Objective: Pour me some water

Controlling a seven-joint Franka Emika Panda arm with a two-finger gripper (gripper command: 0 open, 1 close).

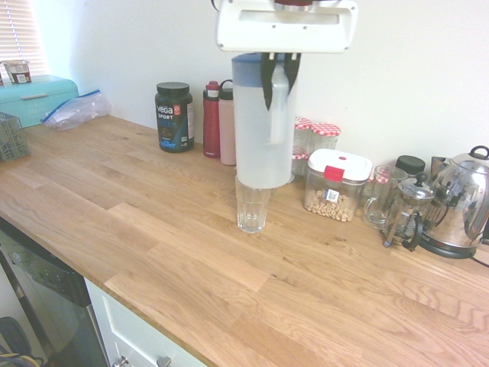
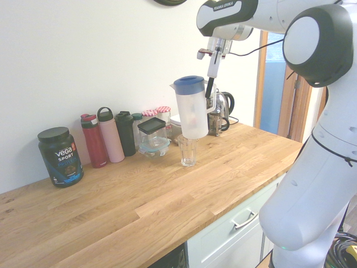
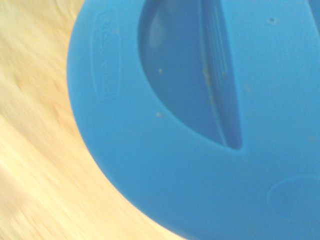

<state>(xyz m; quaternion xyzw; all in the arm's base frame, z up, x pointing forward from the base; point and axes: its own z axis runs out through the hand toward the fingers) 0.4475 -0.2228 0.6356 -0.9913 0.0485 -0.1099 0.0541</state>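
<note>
Second exterior view — gripper (image 2: 210, 85) clamped on jug (image 2: 192, 114) handle, above empty glass (image 2: 188, 151).

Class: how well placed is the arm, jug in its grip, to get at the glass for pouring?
Probably well placed: the gripper holds the jug by its handle, upright, over the glass, with nothing between them. It has yet to tilt.

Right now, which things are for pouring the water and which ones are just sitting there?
For the job:
- jug with blue lid, held off the counter by the gripper
- glass under it

Just sitting there:
- kettle
- coffee press
- bottles
- protein tub
- food box
</note>
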